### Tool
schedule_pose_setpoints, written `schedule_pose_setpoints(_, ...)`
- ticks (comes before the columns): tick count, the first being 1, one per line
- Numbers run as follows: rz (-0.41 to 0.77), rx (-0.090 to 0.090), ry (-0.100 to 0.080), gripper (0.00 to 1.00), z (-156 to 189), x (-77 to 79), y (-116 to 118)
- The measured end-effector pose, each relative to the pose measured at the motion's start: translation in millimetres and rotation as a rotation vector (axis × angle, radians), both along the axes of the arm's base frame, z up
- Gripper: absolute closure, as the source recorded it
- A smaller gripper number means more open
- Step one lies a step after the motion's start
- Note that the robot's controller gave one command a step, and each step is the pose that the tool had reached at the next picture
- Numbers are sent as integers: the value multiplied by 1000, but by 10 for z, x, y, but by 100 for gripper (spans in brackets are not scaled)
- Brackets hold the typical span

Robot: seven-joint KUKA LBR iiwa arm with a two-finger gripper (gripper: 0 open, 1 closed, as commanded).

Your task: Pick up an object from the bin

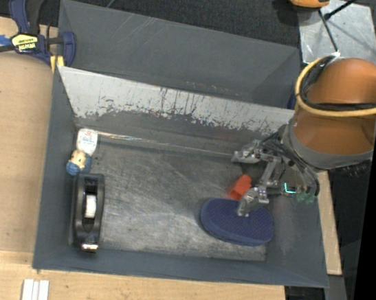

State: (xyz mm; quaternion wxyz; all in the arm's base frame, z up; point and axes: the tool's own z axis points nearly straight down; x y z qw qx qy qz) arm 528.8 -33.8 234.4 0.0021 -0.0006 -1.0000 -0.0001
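One gripper (244,208) over blue oval pad (231,228) — orange piece (240,185) beside

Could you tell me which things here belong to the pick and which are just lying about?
Job in hand: gripper; dark blue flat rounded pad beneath it; small orange-red block beside it.
Lying about: black tape dispenser; small white, blue and yellow toy, both at left.

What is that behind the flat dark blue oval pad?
A small orange-red block lies just beyond the dark blue oval pad. The pincer covers its right side, so its full shape is hidden.
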Motion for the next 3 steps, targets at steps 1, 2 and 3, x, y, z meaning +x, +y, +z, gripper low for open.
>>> schedule_pose_setpoints(1,27,2,-4,0,-1432,54,-441)
schedule_pose_setpoints(2,31,0,-8,100,-1386,73,-437)
schedule_pose_setpoints(3,58,-2,-16,100,-60,15,-320)
